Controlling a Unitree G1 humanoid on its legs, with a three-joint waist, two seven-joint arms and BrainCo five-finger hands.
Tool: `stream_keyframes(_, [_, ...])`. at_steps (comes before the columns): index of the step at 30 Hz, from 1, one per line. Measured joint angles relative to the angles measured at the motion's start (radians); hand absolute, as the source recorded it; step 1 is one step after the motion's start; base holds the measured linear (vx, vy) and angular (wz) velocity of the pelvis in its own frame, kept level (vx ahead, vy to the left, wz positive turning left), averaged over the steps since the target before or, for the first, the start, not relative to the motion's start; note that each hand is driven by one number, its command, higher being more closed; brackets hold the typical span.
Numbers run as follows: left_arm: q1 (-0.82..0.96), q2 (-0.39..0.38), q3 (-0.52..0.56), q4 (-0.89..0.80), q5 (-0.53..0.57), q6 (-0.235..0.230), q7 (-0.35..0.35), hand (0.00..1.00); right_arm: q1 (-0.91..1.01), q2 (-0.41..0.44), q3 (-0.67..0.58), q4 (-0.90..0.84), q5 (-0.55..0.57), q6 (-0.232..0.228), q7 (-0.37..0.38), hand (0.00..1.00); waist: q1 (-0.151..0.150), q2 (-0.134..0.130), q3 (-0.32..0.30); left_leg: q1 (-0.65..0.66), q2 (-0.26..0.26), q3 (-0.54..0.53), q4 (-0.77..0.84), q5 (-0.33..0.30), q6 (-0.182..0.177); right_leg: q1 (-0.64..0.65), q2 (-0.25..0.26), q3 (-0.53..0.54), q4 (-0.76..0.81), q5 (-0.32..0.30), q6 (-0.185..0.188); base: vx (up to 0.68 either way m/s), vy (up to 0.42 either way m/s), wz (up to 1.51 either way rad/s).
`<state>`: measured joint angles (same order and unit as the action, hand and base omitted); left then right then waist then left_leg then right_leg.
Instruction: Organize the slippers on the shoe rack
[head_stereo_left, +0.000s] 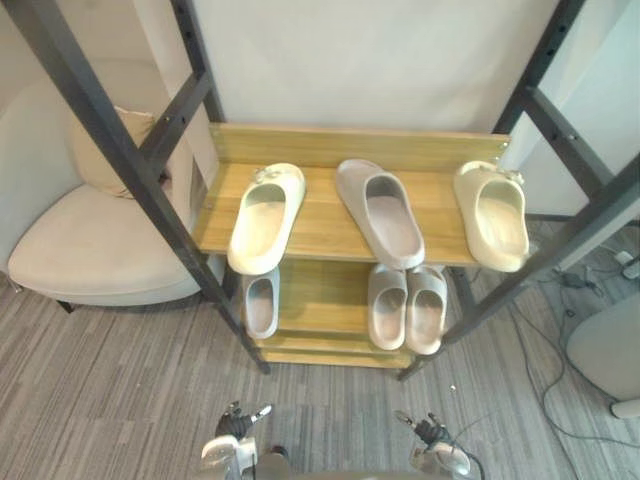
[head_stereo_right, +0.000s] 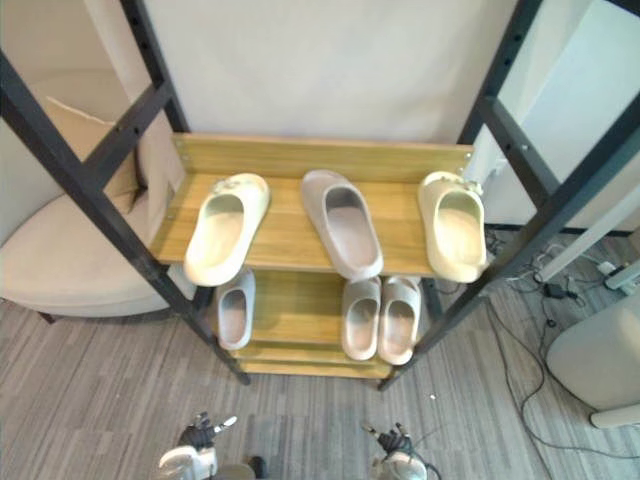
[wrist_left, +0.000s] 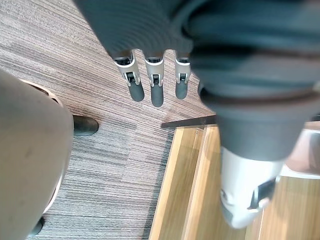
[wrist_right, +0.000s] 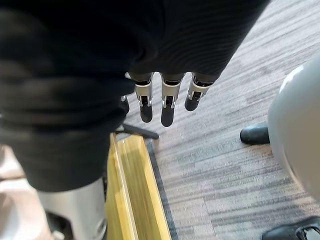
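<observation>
Currently the shoe rack (head_stereo_left: 322, 218) carries three slippers on its top shelf: a cream slipper (head_stereo_left: 265, 215) at nine o'clock, a grey slipper (head_stereo_left: 380, 212) at centre and a second cream slipper (head_stereo_left: 493, 213) at three o'clock. Its lower shelf holds a single pale slipper (head_stereo_left: 262, 302) at nine o'clock and a pale pair (head_stereo_left: 387, 305) side by side toward three. Over the carpet (head_stereo_left: 120, 380) at six o'clock, well apart from the rack, the left hand (head_stereo_left: 232, 428) and right hand (head_stereo_left: 430, 433) keep their fingers (wrist_left: 156, 95) (wrist_right: 168, 114) straight and relaxed, holding nothing.

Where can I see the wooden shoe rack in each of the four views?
Left eye view: shoe rack at centre, slippers on it.
Right eye view: at centre too.
Left wrist view: its wooden edge past the left hand.
Right wrist view: its wooden edge past the right hand.
Shared landmark: the grey carpet.
</observation>
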<state>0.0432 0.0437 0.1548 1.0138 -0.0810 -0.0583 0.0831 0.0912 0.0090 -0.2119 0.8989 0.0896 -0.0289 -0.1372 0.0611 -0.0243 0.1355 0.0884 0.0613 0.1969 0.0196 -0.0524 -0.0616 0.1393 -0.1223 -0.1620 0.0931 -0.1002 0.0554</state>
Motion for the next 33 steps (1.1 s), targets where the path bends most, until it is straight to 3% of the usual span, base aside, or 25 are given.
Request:
stream_keyframes(6, [0.031,0.021,-0.039,-0.005,0.0,0.0,0.0,0.0,0.103,-0.03,0.029,-0.359,-0.013,0.0,-0.001,0.0,-0.014,-0.008,-0.011,0.024,-0.036,0.013,-0.123,0.077,0.006,-0.036,-0.018,0.042,-0.028,-0.001,0.023,-0.14,0.025,-0.12])
stream_keyframes(10, [0.062,0.021,-0.066,-0.055,0.0,-0.003,-0.001,0.0,0.169,-0.061,0.001,-0.664,-0.057,-0.006,-0.001,0.0,-0.018,-0.007,-0.022,0.027,-0.044,0.0,-0.123,0.075,0.011,-0.043,-0.021,0.061,-0.027,-0.007,0.033,-0.11,0.031,-0.09])
stream_keyframes(15, [0.079,0.021,-0.068,-0.059,0.002,-0.004,-0.001,0.0,0.173,-0.06,-0.043,-0.802,-0.093,-0.022,-0.007,0.0,-0.031,-0.005,-0.039,0.022,-0.048,-0.003,-0.123,0.073,0.014,-0.052,-0.021,0.076,-0.027,-0.006,0.036,-0.02,0.022,-0.07])
stream_keyframes(20, [0.082,0.022,-0.105,-0.049,0.021,-0.02,-0.007,0.0,0.129,-0.061,-0.042,-0.99,-0.124,-0.056,-0.018,0.0,-0.031,0.016,-0.056,0.02,-0.054,-0.002,-0.12,0.074,0.023,-0.058,-0.021,0.095,-0.039,0.013,0.043,0.06,0.018,-0.09])
stream_keyframes(28, [0.066,0.037,-0.147,-0.025,0.04,-0.025,-0.027,0.0,-0.022,-0.149,0.039,-1.053,-0.126,-0.122,0.012,0.0,-0.023,0.015,-0.056,0.017,-0.056,-0.054,-0.1,0.062,0.031,-0.034,-0.02,0.088,-0.058,0.019,0.044,0.03,-0.014,0.04])
stream_keyframes(33, [0.058,0.037,-0.153,-0.019,0.04,-0.025,-0.027,0.0,-0.053,-0.15,0.088,-1.086,-0.117,-0.124,0.023,0.0,-0.009,0.015,-0.055,0.017,-0.058,-0.076,-0.1,0.062,0.031,-0.029,-0.021,0.077,-0.056,0.018,0.044,-0.03,-0.013,0.08])
